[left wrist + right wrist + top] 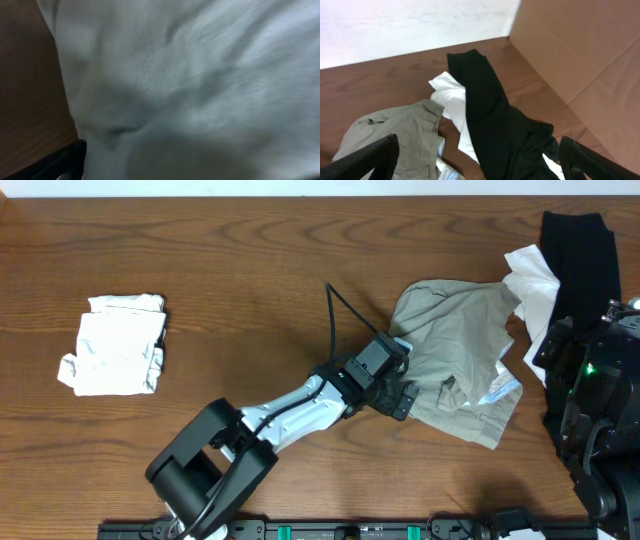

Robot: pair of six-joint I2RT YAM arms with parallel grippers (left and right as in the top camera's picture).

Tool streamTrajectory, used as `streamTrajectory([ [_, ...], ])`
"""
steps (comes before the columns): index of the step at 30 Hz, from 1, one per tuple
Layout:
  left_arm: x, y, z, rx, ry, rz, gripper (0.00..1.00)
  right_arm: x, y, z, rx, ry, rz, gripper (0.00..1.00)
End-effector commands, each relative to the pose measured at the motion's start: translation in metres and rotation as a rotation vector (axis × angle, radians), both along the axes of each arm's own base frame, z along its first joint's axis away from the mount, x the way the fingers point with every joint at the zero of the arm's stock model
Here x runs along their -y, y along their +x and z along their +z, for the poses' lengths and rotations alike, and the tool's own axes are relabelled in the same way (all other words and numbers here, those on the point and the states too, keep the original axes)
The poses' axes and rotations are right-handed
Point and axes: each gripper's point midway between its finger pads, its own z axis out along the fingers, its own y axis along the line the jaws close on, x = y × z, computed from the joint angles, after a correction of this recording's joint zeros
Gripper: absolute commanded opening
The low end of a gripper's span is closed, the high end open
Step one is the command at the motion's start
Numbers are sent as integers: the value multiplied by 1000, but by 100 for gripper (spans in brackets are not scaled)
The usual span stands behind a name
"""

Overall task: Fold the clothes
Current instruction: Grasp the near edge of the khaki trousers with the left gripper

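A khaki garment lies crumpled right of centre. My left gripper rests at its left edge. The left wrist view is filled with its pale cloth; only one black finger shows, set wide at the lower left, with the other finger hidden by cloth. A black garment and a white garment lie at the far right. My right gripper is open and empty above the black garment, with the white one and the khaki one beyond it.
A folded white pile sits at the left of the wooden table. The right arm's body covers the table's right edge. A cardboard wall stands beside the black garment.
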Motion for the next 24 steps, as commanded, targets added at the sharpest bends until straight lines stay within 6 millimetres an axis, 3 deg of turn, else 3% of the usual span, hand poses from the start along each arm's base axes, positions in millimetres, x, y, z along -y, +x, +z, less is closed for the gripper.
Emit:
streamTrajectory([
  [1, -3, 0, -9, -4, 24, 5, 62, 2, -3, 7, 22, 12, -15, 99],
  [3, -4, 1, -9, -1, 26, 7, 6, 3, -3, 6, 19, 12, -15, 99],
  [5, -16, 10, -10, 41, 87, 53, 6, 3, -3, 6, 18, 11, -16, 99],
  [9, -70, 40, 3, 220, 333, 146, 6, 3, -4, 4, 8, 10, -15, 99],
  [13, -139, 84, 51, 405, 519, 340, 6, 2, -4, 2, -1, 10, -13, 99],
  [16, -177, 111, 88, 469, 522, 431, 6, -3, -1, 0, -8, 26, 15, 99],
  [17, -191, 120, 101, 483, 511, 476, 11, -5, 0, -2, -12, 32, 26, 99],
  [19, -216, 131, 123, 495, 476, 557, 67, -9, 3, -4, -21, 43, 44, 99],
  [21, -228, 132, 138, 473, 408, 577, 98, -12, 6, -8, -36, 53, 63, 99],
  [24, -221, 115, 146, 387, 278, 506, 98, -15, 11, -16, -69, 57, 74, 99],
])
